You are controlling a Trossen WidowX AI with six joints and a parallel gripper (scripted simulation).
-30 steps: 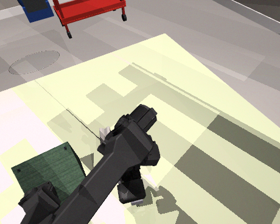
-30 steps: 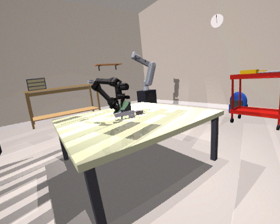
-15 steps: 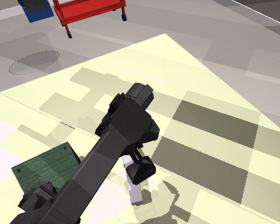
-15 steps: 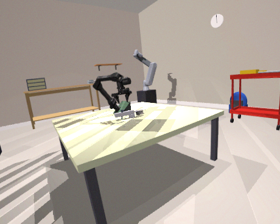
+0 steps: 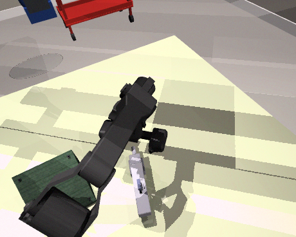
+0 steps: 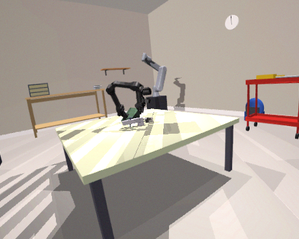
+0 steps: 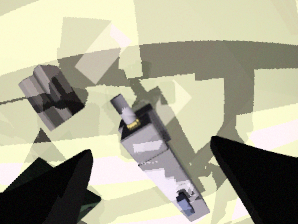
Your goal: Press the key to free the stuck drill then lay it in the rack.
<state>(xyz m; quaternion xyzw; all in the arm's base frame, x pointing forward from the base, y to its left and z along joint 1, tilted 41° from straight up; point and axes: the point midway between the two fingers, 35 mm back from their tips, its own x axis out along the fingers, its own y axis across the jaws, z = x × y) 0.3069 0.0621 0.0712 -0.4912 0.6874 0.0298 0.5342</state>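
A long grey block (image 5: 139, 175) (image 7: 156, 156) (image 6: 133, 121) lies flat on the pale table (image 5: 199, 64) (image 6: 153, 143). The drill's round grey tip (image 5: 132, 149) (image 7: 120, 104) sticks out of one end of the block. A small blue and dark key (image 5: 140, 185) (image 7: 185, 200) sits on top near the other end; I cannot tell how far down it is. A small grey block with a dark groove (image 7: 53, 96), which looks like the rack, lies a short way off beside the drill's tip. My gripper (image 7: 152, 149) is open and empty, with its fingers spread above the long block. In the top view the arm hides the fingers.
The arm's green base plate (image 5: 45, 180) sits on the table at the near left. A red cart (image 5: 93, 9) (image 6: 276, 100) and a blue object (image 5: 37, 9) stand on the floor beyond the table. A wooden bench (image 6: 65, 97) and a grey arm (image 6: 159, 78) stand by the walls.
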